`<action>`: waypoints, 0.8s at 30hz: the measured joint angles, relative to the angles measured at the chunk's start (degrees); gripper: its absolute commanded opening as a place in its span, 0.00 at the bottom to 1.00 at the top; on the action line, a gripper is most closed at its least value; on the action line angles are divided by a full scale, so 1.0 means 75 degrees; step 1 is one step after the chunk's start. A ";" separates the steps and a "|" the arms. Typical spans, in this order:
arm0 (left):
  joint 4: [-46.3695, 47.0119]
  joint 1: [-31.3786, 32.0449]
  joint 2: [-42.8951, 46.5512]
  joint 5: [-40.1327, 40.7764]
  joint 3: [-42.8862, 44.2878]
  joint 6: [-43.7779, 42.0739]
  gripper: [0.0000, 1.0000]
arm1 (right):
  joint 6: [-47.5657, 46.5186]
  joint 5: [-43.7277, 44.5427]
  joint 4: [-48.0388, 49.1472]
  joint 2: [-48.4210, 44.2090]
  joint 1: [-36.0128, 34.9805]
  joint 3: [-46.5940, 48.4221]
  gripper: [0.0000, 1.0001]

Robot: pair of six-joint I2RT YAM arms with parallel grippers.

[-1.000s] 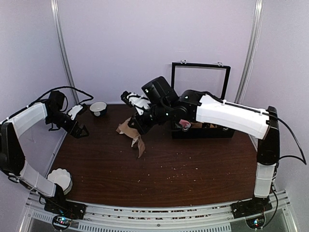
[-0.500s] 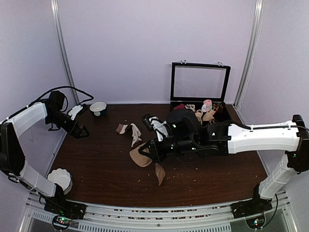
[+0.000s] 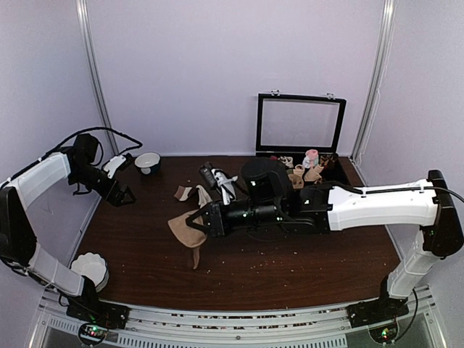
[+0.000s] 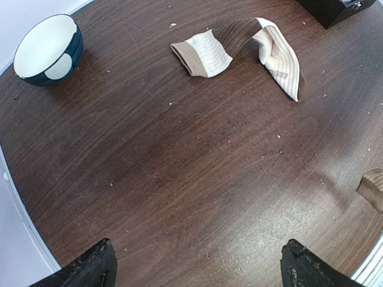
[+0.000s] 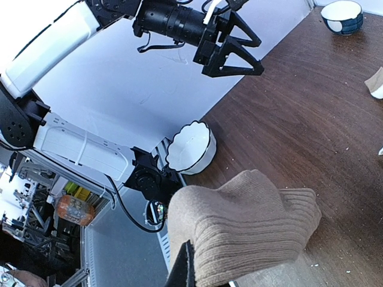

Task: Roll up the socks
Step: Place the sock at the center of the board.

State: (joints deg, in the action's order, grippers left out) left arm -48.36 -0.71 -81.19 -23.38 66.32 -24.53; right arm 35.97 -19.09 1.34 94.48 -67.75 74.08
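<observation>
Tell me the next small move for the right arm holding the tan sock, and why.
Probably lower the right gripper and lay its tan ribbed fabric sock flat on the dark wooden table, alongside the other tan sock with a pale cuff. The held sock dangles bunched from shut jaws, the other lies crumpled apart from it, and the open left gripper hovers off to the left.

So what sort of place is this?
Probably a robot test booth, not a home: a left arm and right arm bolted to a metal rail, plain pale walls round the brown table, socks and two bowls as props.
</observation>
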 measured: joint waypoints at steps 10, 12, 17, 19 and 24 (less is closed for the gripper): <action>-0.0163 0.0006 0.0102 0.0006 0.0000 -0.0012 0.98 | 0.1562 -0.0341 0.1667 0.0379 0.0799 -0.1935 0.14; -0.0166 0.0012 0.0102 0.0006 0.0000 -0.0015 0.98 | 0.1772 -0.0335 0.1877 0.0382 0.1026 -0.2375 0.23; -0.0172 0.0067 0.0096 0.0000 0.0000 -0.0029 0.98 | 0.2492 -0.0265 0.2515 0.0376 0.1740 -0.3273 0.34; -0.0172 0.0108 0.0082 0.0003 0.0000 -0.0035 0.98 | 0.2908 -0.0254 0.2780 0.0408 0.2133 -0.3386 0.40; -0.0172 0.0233 0.0035 0.0003 0.0000 -0.0058 0.98 | 0.3858 -0.0216 0.3716 0.0801 0.2798 -0.3395 0.52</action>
State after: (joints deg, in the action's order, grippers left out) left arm -49.65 1.04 -80.93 -23.35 66.32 -24.97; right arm 64.90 -20.71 29.21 100.49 -46.76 48.62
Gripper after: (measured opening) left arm 0.978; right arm 0.438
